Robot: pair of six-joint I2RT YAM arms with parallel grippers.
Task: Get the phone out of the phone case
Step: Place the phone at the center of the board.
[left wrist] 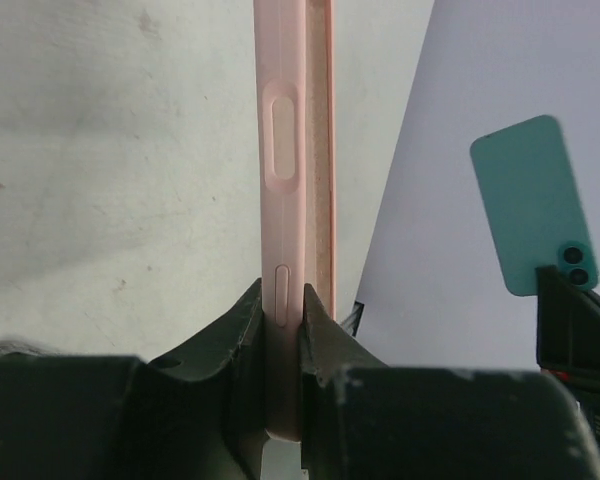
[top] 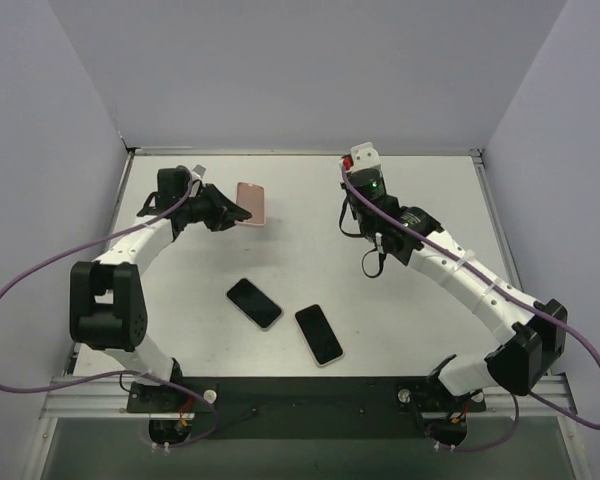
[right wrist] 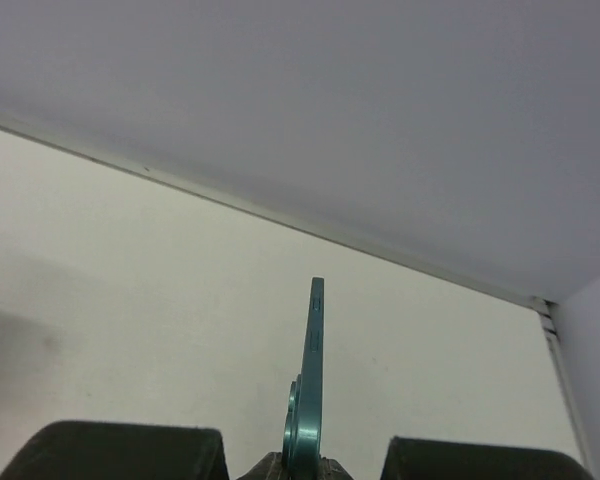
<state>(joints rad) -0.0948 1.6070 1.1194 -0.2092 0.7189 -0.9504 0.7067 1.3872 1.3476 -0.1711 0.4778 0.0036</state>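
Note:
My left gripper [top: 228, 212] is shut on the bottom end of the pink phone case [top: 251, 204], which it holds above the table at the back left. The left wrist view shows the case [left wrist: 283, 170] edge-on between my fingers [left wrist: 335, 345], side buttons facing the camera. The teal phone [left wrist: 533, 205] is apart from the case, held upright at its camera end by my right gripper [top: 365, 172]. Seen from the right wrist, the phone [right wrist: 310, 380] rises edge-on from the shut right gripper [right wrist: 302, 466].
Two dark phones lie flat on the white table [top: 420, 310], one at the near middle [top: 254, 303] and one to its right [top: 319, 334]. Grey walls enclose the table at the back and on both sides.

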